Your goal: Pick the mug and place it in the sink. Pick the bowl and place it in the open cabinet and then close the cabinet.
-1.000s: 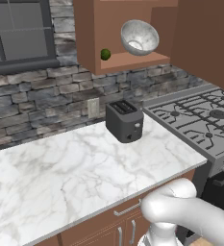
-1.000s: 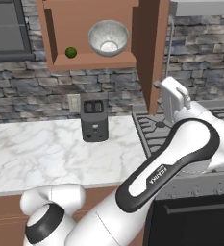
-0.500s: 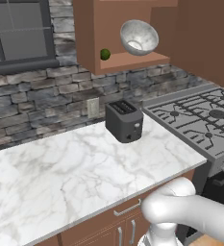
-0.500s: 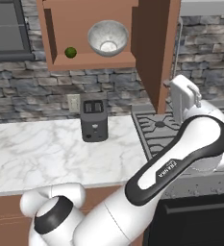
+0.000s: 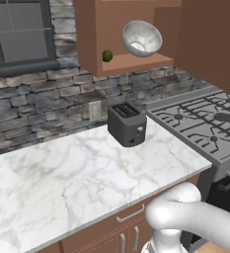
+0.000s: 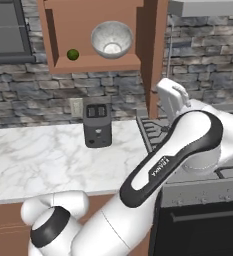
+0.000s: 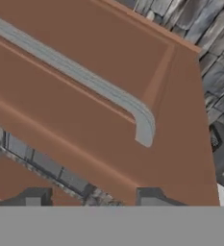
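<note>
1. The bowl [image 5: 142, 38], round and mottled grey-white, lies tipped on its side on the shelf of the open cabinet [image 5: 131, 63], its mouth turned toward the room. Judging by this, the bowl step looks done.

2. The cabinet is a reddish-brown wall unit above a marble bench [image 5: 72, 178]. Its door [image 6: 154, 55] stands swung out, seen edge-on in the right base view. Closing it appears to be what is left of the task.

3. The mug and the sink are not in these pictures, so I cannot tell whether the mug step is finished.

4. The white arm reaches up beside the door, and the hand [image 7: 92, 202] faces the door's flat outer panel at close range. The long silver bar handle [image 7: 84, 79] runs across the hand view, ending in a curved foot.

5. The two dark fingertips [image 7: 32, 198] sit apart at the bottom of the hand view with nothing between them. The hand looks partly open and empty; I cannot tell whether it touches the door.

6. Containers: besides the bowl, the cabinet shelf carries a small green round thing [image 5: 107, 56], like a lime, to the bowl's left and apart from it. The bowl itself looks empty.

7. On the bench below stands a dark grey toaster [image 5: 127, 124], near the wall, beside a gas stove [image 5: 205, 121].
</note>
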